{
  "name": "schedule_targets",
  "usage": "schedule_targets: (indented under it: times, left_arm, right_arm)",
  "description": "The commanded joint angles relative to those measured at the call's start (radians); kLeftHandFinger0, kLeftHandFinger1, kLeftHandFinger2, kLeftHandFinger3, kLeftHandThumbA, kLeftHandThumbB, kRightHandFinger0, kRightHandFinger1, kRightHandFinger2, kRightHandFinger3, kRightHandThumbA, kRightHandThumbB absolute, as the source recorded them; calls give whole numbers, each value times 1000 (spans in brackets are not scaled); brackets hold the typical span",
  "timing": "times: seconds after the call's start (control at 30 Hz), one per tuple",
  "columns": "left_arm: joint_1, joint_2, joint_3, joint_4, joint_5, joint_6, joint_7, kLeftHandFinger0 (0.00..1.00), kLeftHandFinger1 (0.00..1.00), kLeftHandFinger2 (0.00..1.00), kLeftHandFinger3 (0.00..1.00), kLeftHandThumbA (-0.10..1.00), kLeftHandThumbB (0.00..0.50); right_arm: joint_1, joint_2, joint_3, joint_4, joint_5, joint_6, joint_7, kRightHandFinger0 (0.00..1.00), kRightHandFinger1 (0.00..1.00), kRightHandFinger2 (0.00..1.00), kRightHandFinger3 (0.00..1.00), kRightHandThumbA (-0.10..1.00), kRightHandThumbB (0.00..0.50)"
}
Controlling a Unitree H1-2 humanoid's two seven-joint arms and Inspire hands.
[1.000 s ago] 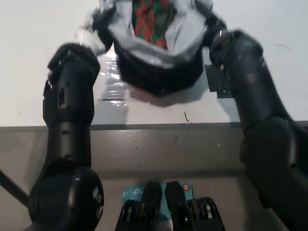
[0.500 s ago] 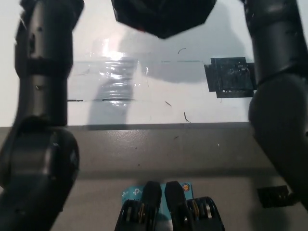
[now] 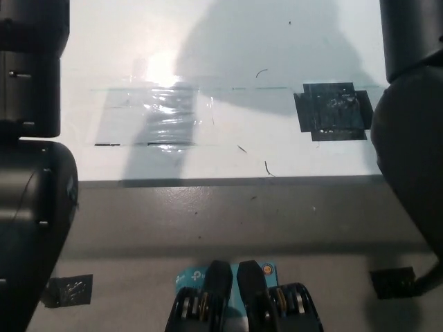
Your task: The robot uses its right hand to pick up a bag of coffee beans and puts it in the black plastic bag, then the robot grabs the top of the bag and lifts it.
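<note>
So from the head cam we can't see the bag at all right now. It's outside the picture, and so is the coffee, so we can't say anything about how either looks or where they sit. The one hint is a big soft shadow (image 3: 263, 48) spread over the top middle of the table (image 3: 228, 162).

Same story with the left hand and right hand: both are past the top edge of the picture, so we can't tell whether they're open, closed or gripping anything. We only get the arms. The left arm (image 3: 31, 173) is a fat black column down the left side, and the right arm (image 3: 412, 138) runs down the right side. Both run up out of the top of the shot.

Between the arms the white tabletop is wide open. There's a shiny patch of clear tape (image 3: 156, 114) left of center and a square of black tape (image 3: 332, 112) to the right, just beside the right arm, both flat on the surface. A few little dark scratches sit near the front edge (image 3: 228, 181), which runs straight across the picture. Below that is grey floor (image 3: 242, 221), with a grey tape scrap (image 3: 68, 290) at lower left and a small black piece (image 3: 394, 282) at lower right.
</note>
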Motion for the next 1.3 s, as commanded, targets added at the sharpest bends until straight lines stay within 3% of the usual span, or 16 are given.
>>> schedule_targets:
  times: [0.0,0.4,0.47,0.53,0.7,0.73,0.8,0.83,0.9,0.93,0.97,1.07,1.17,1.2,1.23,1.27]
  left_arm:
    - [-47,33,-8,-18,-49,12,24,0,289,872,1000,-100,29]
    - [6,22,96,-13,80,12,103,0,248,839,1000,-100,1]
    - [42,38,94,-36,90,12,92,0,283,895,1000,-100,0]
    - [87,54,90,-35,100,12,74,0,346,917,1000,-100,1]
    - [150,58,75,32,187,-6,32,0,386,976,1000,-100,27]
    - [162,60,69,81,206,-25,14,0,377,968,1000,-100,23]
    - [175,63,62,158,233,-61,-15,0,391,985,1000,-100,30]
    - [187,63,56,199,246,-86,-44,0,392,1000,1000,-100,24]
    - [199,64,40,253,276,-117,-62,3,436,1000,1000,-100,43]
    - [199,64,35,281,293,-131,-71,3,436,1000,1000,-100,43]
    - [202,64,35,299,299,-140,-79,1,411,1000,1000,-100,49]
    - [224,52,31,423,329,-201,-109,0,367,969,1000,-100,55]
    - [266,31,11,542,369,-265,-136,0,333,932,979,-100,96]
    - [275,26,5,571,379,-282,-146,0,350,965,717,-100,108]
    - [285,18,-11,606,401,-301,-157,0,381,1000,952,-100,103]
    - [289,15,-19,613,411,-305,-159,0,381,1000,952,-100,103]
  right_arm:
    - [-56,23,20,5,21,-13,14,0,194,723,1000,-100,33]
    - [-75,137,80,231,-36,-179,31,0,215,834,1000,-100,76]
    - [-78,160,103,267,-57,-221,44,0,206,845,1000,-100,66]
    - [-64,177,132,297,-86,-248,54,0,165,799,1000,-100,98]
    - [-1,190,184,322,-125,-277,28,0,209,905,1000,-100,114]
    - [24,192,224,329,-165,-286,3,0,129,808,1000,-100,172]
    - [52,196,268,336,-198,-294,-4,0,128,805,1000,-100,159]
    - [68,197,304,341,-229,-302,-16,0,218,894,1000,-100,203]
    - [91,201,321,347,-235,-316,-13,0,177,744,829,-100,171]
    - [100,201,327,348,-230,-322,-10,0,177,744,829,-100,171]
    - [108,203,333,350,-231,-325,-10,0,185,723,747,-100,163]
    - [167,210,361,360,-253,-338,-2,0,239,743,763,-100,140]
    - [248,220,429,372,-316,-361,-6,1,285,762,461,-100,142]
    - [266,222,448,373,-331,-367,-6,0,279,736,387,-100,158]
    - [287,221,491,376,-365,-359,-6,14,279,711,697,-100,195]
    - [292,220,512,378,-382,-351,-5,14,279,711,697,-100,195]
